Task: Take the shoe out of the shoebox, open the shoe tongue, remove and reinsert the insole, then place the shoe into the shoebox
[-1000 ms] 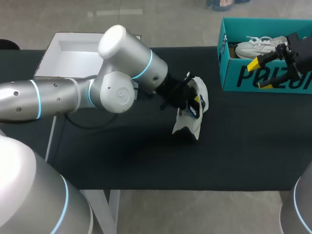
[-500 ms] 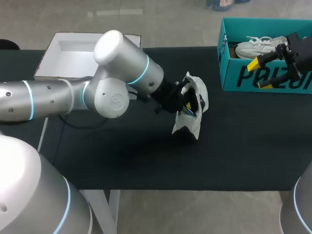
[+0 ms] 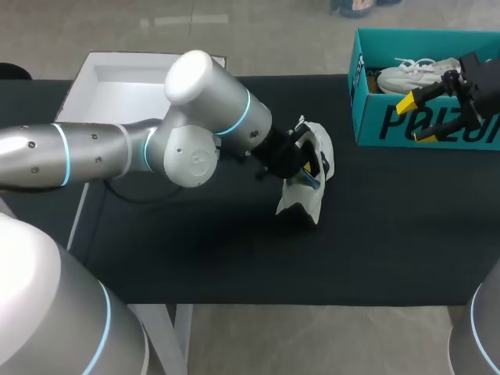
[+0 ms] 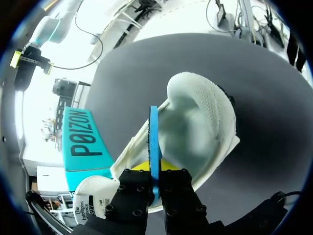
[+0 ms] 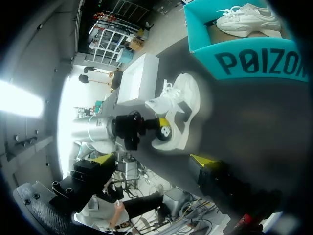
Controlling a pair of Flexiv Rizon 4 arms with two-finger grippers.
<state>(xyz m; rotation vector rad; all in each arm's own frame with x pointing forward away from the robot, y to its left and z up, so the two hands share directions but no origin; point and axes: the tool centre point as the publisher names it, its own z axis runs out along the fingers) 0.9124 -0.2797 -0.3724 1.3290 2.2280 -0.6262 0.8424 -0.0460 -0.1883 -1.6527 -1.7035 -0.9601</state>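
The left arm (image 3: 117,152) comes in from the left edge and folds at a raised elbow over the far-left part of the table (image 3: 234,258). From there it stretches rightward and slightly nearward, so the left gripper (image 3: 301,162) sits at the mouth of the shoe (image 3: 316,176) in the middle of the table. Far to the right, the right gripper (image 3: 418,119) hangs just in front of the near wall of the teal shoebox (image 3: 367,129), its wrist entering from the right edge.

The head view hides most of the left fingers behind the wrist. The left wrist view shows them (and plainly): the left gripper (image 4: 154,182) is pressed together on the edge of the thin blue insole (image 4: 153,137). The insole stands on edge, sticking up out of the shoe (image 4: 200,127) ahead. The right wrist view shows the right gripper (image 5: 152,159) spread wide with nothing between its tips. It also shows the whole second shoe (image 5: 247,19) lying inside the shoebox (image 5: 204,54), which the head view cuts off in part.

The shoe lies tipped on its side, well left of the shoebox, with its opening turned left toward the left gripper. Its long axis runs roughly far to near, with the laces at the far end and the heel cup toward the near right.
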